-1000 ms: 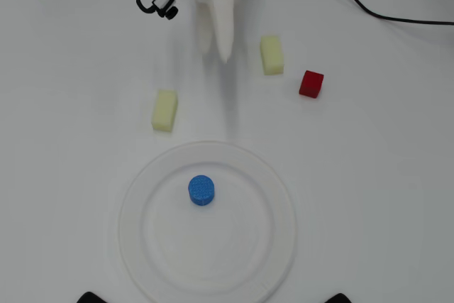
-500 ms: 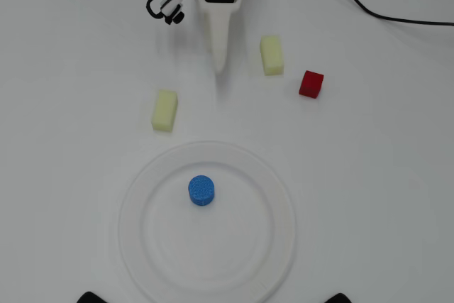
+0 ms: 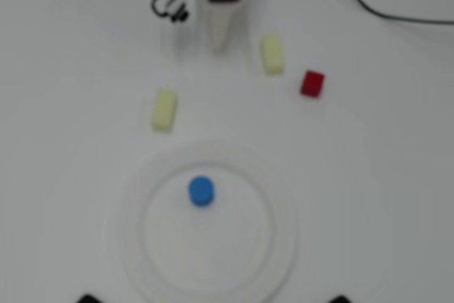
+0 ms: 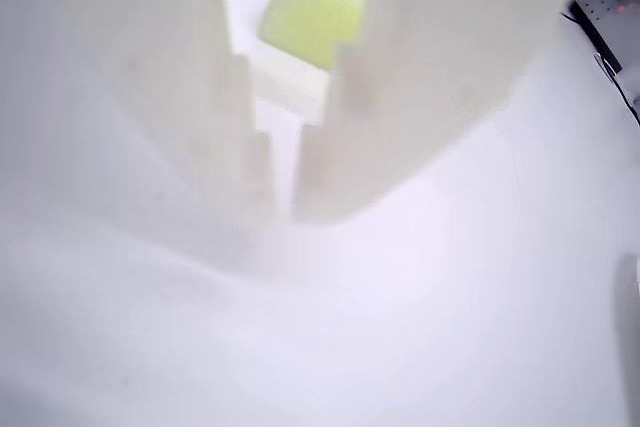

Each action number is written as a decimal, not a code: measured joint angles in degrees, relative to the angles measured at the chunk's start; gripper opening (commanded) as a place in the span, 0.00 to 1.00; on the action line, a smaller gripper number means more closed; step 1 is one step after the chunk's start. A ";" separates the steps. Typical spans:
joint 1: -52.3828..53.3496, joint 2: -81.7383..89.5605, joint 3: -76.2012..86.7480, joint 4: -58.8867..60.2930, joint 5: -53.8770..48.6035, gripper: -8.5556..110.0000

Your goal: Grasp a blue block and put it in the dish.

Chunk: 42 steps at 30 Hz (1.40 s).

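Observation:
The blue block [image 3: 201,191], a short bright blue cylinder, stands inside the dish [image 3: 135,246], a large round white plate at the lower middle of the overhead view. My gripper [image 3: 218,42] is folded back at the top of that view, far from the dish and block. In the wrist view my gripper [image 4: 283,212] has its white fingers nearly together with a thin gap, holding nothing. The blue block and dish are out of the wrist view.
Two pale yellow blocks lie on the white table, one [image 3: 164,110] above the dish's left side and one [image 3: 272,54] right of the gripper; a yellow block [image 4: 315,7] shows between the fingers. A red cube [image 3: 312,83] and a black cable [image 3: 383,10] are at the upper right.

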<state>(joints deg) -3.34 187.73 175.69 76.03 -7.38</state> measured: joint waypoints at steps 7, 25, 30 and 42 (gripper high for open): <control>0.00 0.00 0.00 0.00 0.18 0.09; 0.00 0.00 0.00 0.00 0.18 0.07; 0.00 0.00 0.00 0.00 0.18 0.07; 0.00 0.00 0.00 0.00 0.18 0.07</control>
<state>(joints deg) -3.34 187.73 175.69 76.03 -7.21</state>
